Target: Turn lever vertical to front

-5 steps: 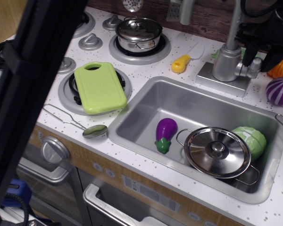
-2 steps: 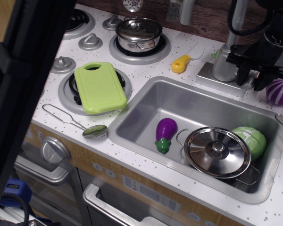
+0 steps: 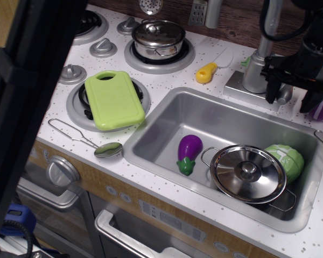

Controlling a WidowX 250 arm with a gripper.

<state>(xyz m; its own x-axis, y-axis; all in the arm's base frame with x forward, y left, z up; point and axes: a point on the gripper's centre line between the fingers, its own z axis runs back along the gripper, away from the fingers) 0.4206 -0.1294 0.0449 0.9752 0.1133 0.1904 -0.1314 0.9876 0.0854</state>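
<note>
End effector (image 3: pixel 293 97) beside lever (image 3: pixel 283 94)

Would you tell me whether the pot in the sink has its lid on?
On: the lid sits flat over the pot, knob up.

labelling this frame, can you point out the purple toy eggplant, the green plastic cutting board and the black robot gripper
purple toy eggplant (image 3: pixel 189 148), observation.image view, on its purple body
green plastic cutting board (image 3: pixel 114 99), observation.image view, middle of its flat top
black robot gripper (image 3: pixel 293 96), observation.image view, midway between the two fingertips

An eggplant (image 3: pixel 189 151), lidded pot (image 3: pixel 249 173) and green cabbage (image 3: pixel 288 159) sit in the sink (image 3: pixel 167 115).
</note>
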